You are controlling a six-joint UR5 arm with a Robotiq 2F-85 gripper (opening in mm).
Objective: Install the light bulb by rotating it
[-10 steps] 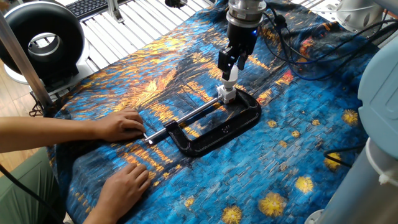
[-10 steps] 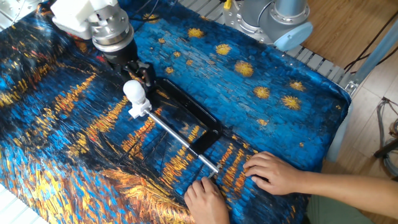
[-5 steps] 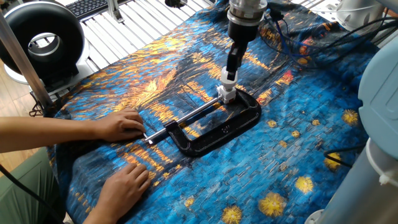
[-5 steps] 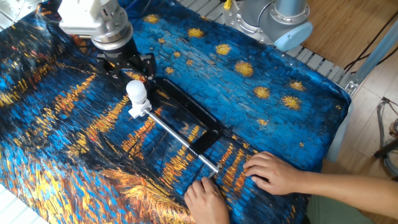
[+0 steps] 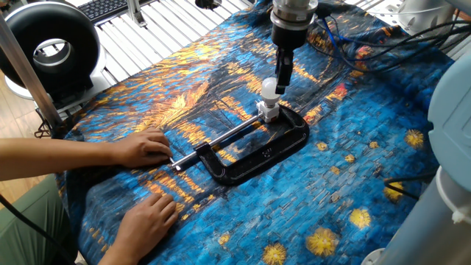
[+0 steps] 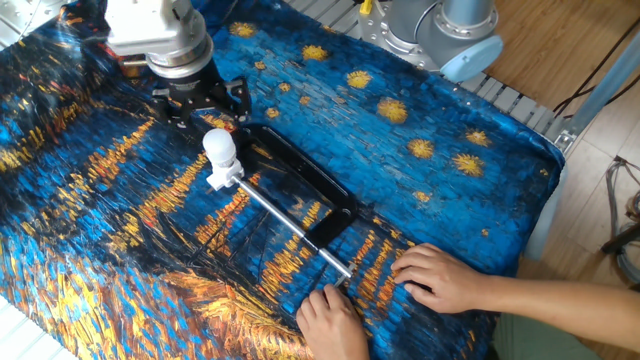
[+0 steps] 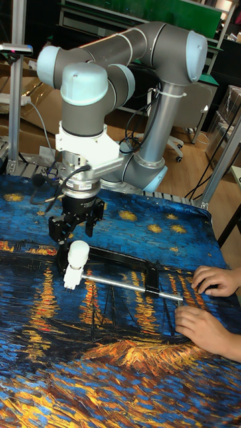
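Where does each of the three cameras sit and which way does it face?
One fixed view: high at a table corner, beside the person, facing the pincer over the light bulb.
The other fixed view: high on the opposite side, looking down at bulb, C-clamp and wrist; the arm's base is at the top.
Tall fixed view: high at the table edge, facing the whole arm.
All share the bulb, the clamp and the person's hands.

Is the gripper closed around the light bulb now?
No, in the other fixed view the gripper is spread open just above the light bulb, its fingers clear of the globe.
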